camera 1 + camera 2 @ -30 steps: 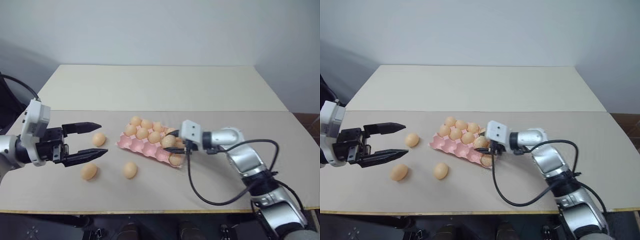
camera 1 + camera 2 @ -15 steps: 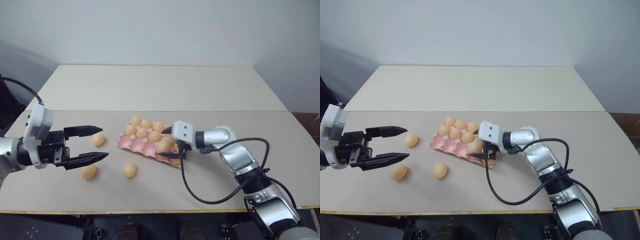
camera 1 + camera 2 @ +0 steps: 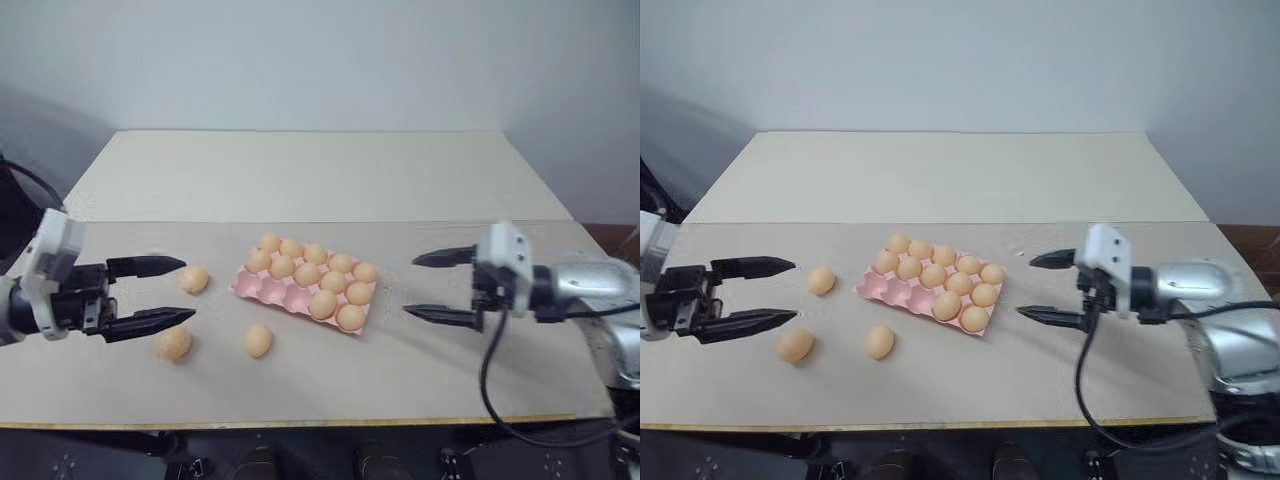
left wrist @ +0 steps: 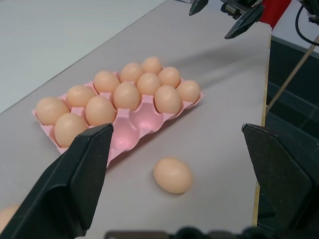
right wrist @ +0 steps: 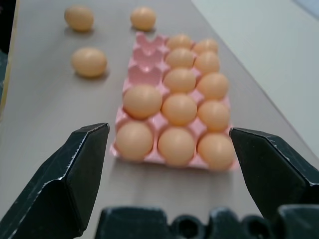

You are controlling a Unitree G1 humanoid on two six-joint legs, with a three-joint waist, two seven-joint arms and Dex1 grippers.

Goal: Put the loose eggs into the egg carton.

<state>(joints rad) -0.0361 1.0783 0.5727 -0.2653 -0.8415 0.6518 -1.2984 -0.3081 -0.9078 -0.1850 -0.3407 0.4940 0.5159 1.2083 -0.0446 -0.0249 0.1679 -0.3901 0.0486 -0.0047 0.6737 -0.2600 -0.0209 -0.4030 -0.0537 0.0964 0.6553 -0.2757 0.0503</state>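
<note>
The pink egg carton (image 3: 262, 288) lies mid-table with several eggs in its cups and three bare cups (image 5: 144, 59) along its left front. Three loose eggs rest on the table to its left: one (image 3: 194, 279) just past my left fingertips, one (image 3: 175, 342) nearer the front, and one (image 3: 258, 341) in front of the carton. My left gripper (image 3: 189, 289) hovers open and empty, pointing right toward the carton (image 4: 127, 130); an egg (image 4: 172, 175) lies ahead of it. My right gripper (image 3: 410, 286) hangs open and empty to the right of the carton, clear of it.
The tan table's front edge (image 3: 300, 420) runs close below the loose eggs. A paler table section (image 3: 320, 175) stretches behind the carton toward the wall. A black cable (image 3: 490, 380) loops down from my right wrist.
My right gripper, which was shut on an egg over the carton's right end, has opened, left the egg in a cup and pulled away to the right. My left gripper drifted slightly left.
</note>
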